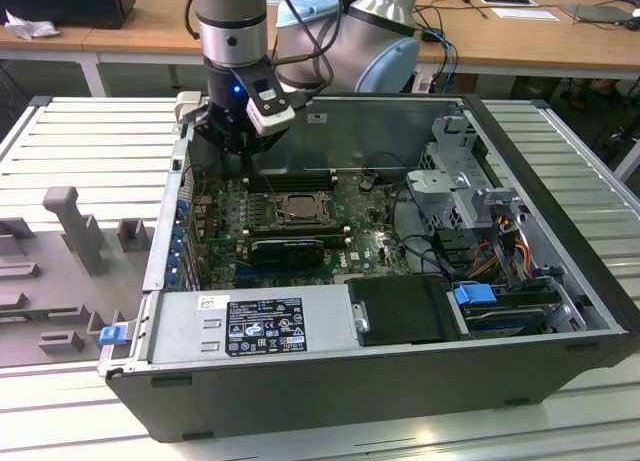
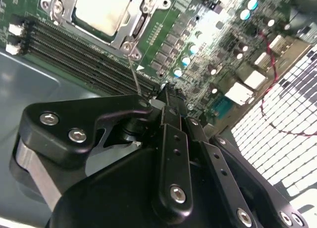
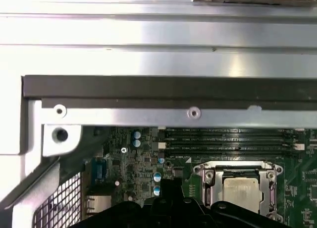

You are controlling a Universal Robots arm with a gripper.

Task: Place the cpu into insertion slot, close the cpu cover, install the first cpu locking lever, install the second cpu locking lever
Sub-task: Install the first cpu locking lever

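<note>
The cpu (image 3: 241, 189) lies pale and silver in the insertion slot (image 1: 297, 207) on the green board. The grey cpu cover (image 3: 233, 166) frames it. In the second wrist view the cpu (image 2: 101, 10) sits inside the cover frame (image 2: 126, 32). A thin locking lever (image 2: 133, 72) runs from the slot's corner toward my fingertips. My gripper (image 2: 168, 92) is shut with nothing between its fingers, hovering over the board beside the slot's corner. In the exterior view the gripper (image 1: 232, 146) hangs over the case's back, toward that view's left of the slot. Its tip (image 3: 169, 184) also shows in the first wrist view.
Black memory slots (image 3: 233, 139) run along one side of the slot. A long black heatsink (image 1: 288, 249) lies in front of it. The case wall (image 3: 168, 87) rises close behind the gripper. Drive cage and cables (image 1: 470, 196) fill the exterior view's right; a power supply (image 1: 250, 326) sits at the front.
</note>
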